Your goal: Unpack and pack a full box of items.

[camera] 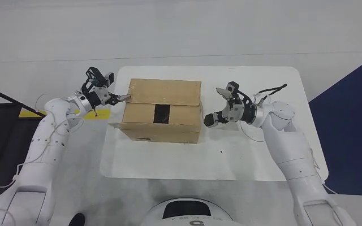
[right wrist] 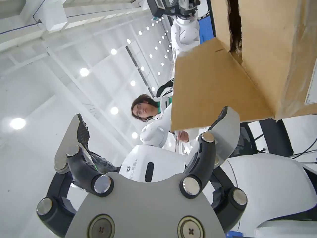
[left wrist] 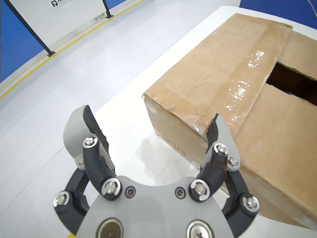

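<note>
A brown cardboard box point(camera: 161, 110) lies on the left half of the white table point(camera: 254, 152). Its top flaps are folded down, with a dark gap point(camera: 162, 113) between them. My left gripper point(camera: 117, 94) is open at the box's left end, level with the top edge. In the left wrist view its fingertips point(left wrist: 215, 127) straddle the taped corner of the box point(left wrist: 213, 82), one tip touching or just over the edge. My right gripper point(camera: 214, 106) stands open just off the box's right end. In the right wrist view a box flap point(right wrist: 210, 87) juts toward my right gripper point(right wrist: 151, 122), close beside one fingertip.
Bare tabletop lies to the right of the box point(camera: 266, 101) and in front of it point(camera: 169, 161). The table's left edge point(camera: 107, 141) runs close to the box's left end. Panels on black posts point(left wrist: 49, 6) stand on the floor beyond the table.
</note>
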Robot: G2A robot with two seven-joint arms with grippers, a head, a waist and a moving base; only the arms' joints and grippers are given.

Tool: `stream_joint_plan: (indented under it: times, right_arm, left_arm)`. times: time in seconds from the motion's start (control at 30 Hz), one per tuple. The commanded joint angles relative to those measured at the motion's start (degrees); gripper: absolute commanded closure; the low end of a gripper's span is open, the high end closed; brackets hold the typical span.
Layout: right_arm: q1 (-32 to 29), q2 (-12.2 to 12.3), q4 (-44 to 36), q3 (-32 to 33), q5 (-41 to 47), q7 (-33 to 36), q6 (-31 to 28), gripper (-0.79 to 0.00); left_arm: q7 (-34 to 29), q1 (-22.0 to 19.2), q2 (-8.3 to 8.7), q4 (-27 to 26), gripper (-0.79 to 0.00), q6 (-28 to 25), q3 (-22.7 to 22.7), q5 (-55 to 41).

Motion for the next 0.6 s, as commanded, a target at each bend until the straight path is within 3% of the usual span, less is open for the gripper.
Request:
stream_joint_plan:
  times: [0.0, 0.2, 0.33, 0.57]
  right_arm:
    - [0.7, 0.0, 0.2, -1.1, -1.1, -0.9, 0.4, -0.785]
    - [1.4, 1.0, 0.0, -0.7, -7.5, -3.2, 1.9, -0.785]
    - [-0.8, 2.6, -3.7, -0.7, -14.0, 2.7, 8.1, -0.785]
    - [0.1, 4.4, -5.8, -10.7, -15.3, 4.7, 6.4, -0.785]
  left_arm:
    - [0.0, 0.0, 0.0, 0.0, -0.785, 0.0, 0.0, 0.0]
    - [0.0, 0.0, 0.0, 0.0, -0.785, 0.0, 0.0, 0.0]
    - [0.0, 0.0, 0.0, 0.0, -0.785, 0.0, 0.0, 0.0]
    - [0.0, 0.0, 0.0, 0.0, -0.785, 0.0, 0.0, 0.0]
